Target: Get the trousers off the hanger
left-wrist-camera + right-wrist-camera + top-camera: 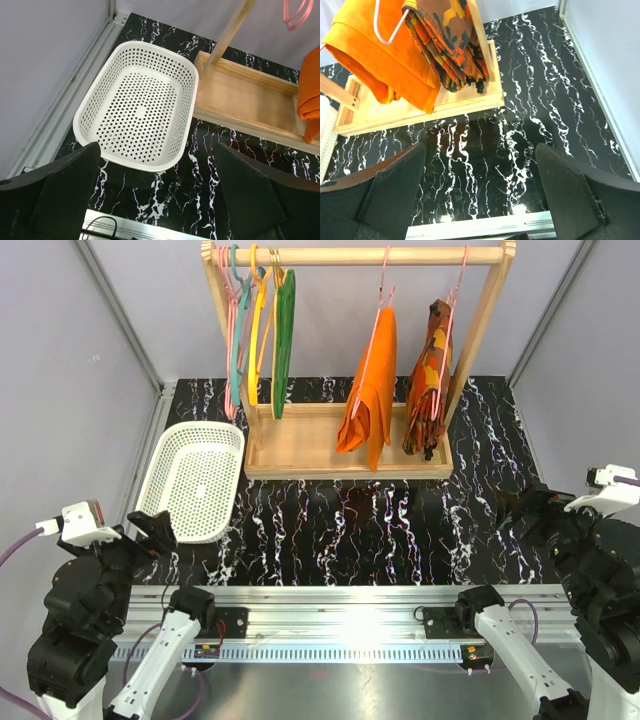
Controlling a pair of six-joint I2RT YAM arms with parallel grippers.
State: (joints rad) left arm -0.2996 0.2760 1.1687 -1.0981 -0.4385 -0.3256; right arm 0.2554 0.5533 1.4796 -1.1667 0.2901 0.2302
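The plain orange trousers (370,390) hang folded over a thin pink wire hanger (383,290) on the wooden rack's rail, right of middle. They also show in the right wrist view (385,60) with the hanger's wire (387,30), and as an orange edge in the left wrist view (310,95). My left gripper (155,530) is open and empty near the table's front left, by the basket. My right gripper (520,508) is open and empty at the front right, well short of the rack.
A camouflage garment (432,380) hangs on another pink hanger to the right of the trousers. Several empty coloured hangers (255,325) hang at the rail's left end. The wooden rack base (300,445) sits at the back. A white perforated basket (195,480) lies at left.
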